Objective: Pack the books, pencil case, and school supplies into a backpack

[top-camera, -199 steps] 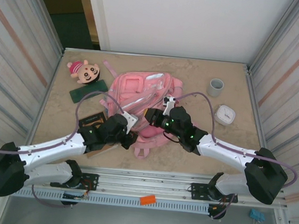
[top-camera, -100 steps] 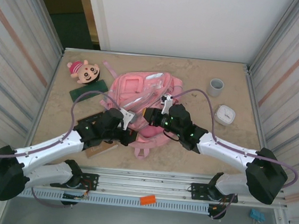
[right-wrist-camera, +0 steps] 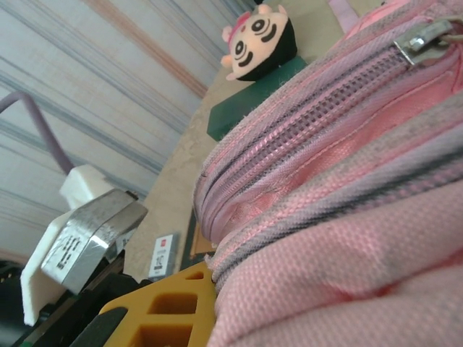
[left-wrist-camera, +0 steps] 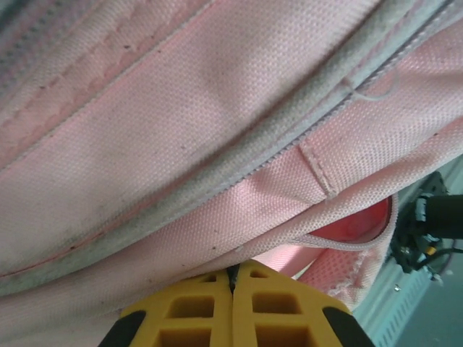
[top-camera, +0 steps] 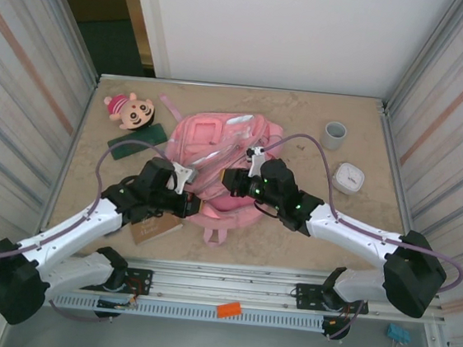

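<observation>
Backpack, pink woven fabric, grey-white zip trim

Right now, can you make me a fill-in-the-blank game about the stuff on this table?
The big backpack is coloured ____. The doll lies next to a flat dark ____ pencil case. The grey cup stands on the robot's ____ side of the table.
Missing words: pink, green, right.
</observation>
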Tool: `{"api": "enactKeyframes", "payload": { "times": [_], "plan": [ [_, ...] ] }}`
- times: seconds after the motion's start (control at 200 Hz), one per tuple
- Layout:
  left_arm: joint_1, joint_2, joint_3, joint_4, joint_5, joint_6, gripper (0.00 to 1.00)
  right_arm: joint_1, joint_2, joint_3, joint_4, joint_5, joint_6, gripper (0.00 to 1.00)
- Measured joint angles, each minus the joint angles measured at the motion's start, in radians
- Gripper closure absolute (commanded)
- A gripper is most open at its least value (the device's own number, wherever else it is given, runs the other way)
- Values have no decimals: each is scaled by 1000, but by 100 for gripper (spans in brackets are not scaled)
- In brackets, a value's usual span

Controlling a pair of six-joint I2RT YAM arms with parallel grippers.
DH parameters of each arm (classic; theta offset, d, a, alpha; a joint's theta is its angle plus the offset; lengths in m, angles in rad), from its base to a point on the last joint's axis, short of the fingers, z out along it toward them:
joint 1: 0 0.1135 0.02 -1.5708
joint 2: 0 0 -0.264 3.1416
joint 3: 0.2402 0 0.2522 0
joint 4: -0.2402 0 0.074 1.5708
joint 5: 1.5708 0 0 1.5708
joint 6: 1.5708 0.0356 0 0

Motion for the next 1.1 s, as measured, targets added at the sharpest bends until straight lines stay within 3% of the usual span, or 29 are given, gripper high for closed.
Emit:
{"api": "enactKeyframes", "payload": {
  "times": [0.326, 0.466, 0.631, 0.807, 1.102],
  "plan": [
    [63, 64, 24, -23, 185, -79, 100, 14, 0, 17, -60, -18, -153, 98],
    [68, 102, 80, -116, 198, -47, 100, 21, -1, 18, -82, -18, -187, 99],
    [68, 103, 142, -234, 137, 68, 100, 21, -17, 18, -105, -21, -204, 99],
    [49, 93, 167, -309, -4, 203, 100, 20, -38, 18, -119, -43, -204, 99],
    [38, 33, 155, -310, -198, 305, 100, -5, -92, 17, -129, -54, -127, 99]
  ]
}}
